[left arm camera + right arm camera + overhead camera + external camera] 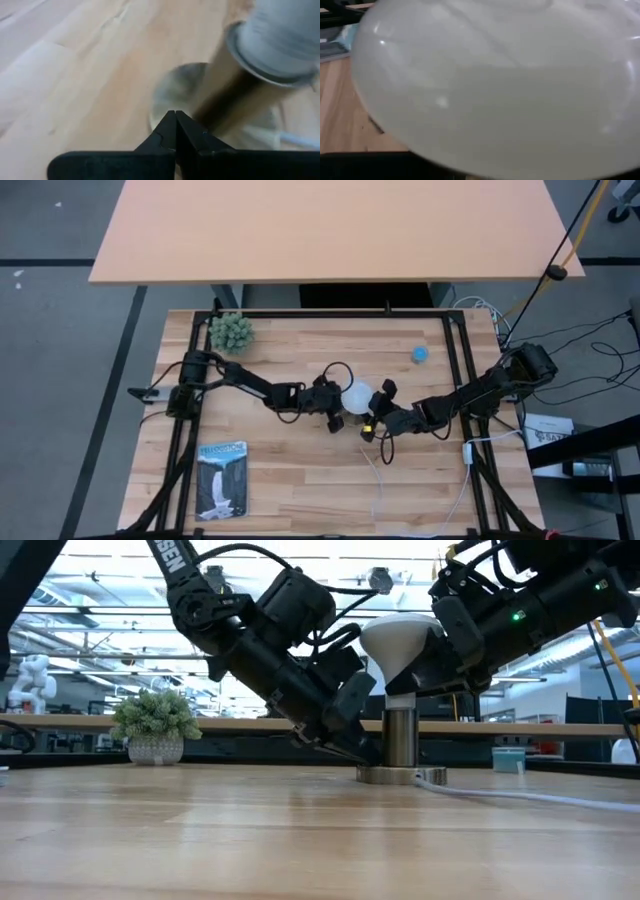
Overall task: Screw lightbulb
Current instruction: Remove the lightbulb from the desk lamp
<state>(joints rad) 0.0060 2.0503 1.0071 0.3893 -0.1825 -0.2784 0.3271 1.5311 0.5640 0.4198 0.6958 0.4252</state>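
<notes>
Right tool (425, 660) gripping lightbulb (398, 645) at frame centre, bulb upright in socket (400, 738), left tool (175, 131) closed, empty, low beside socket base on desk (200, 830)

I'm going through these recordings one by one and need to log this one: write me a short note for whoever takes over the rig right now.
Left gripper: shut, empty, tips low beside the socket base, moving.
Right gripper: closed around the lightbulb, holding its dome from the side.
Things: the bulb stands upright in the metal socket at mid-table, white cord running off from the base.
Done: bulb seated in the socket mouth.
Left: how far it is threaded cannot be seen; probably more turns, then release and pull both arms back.
</notes>
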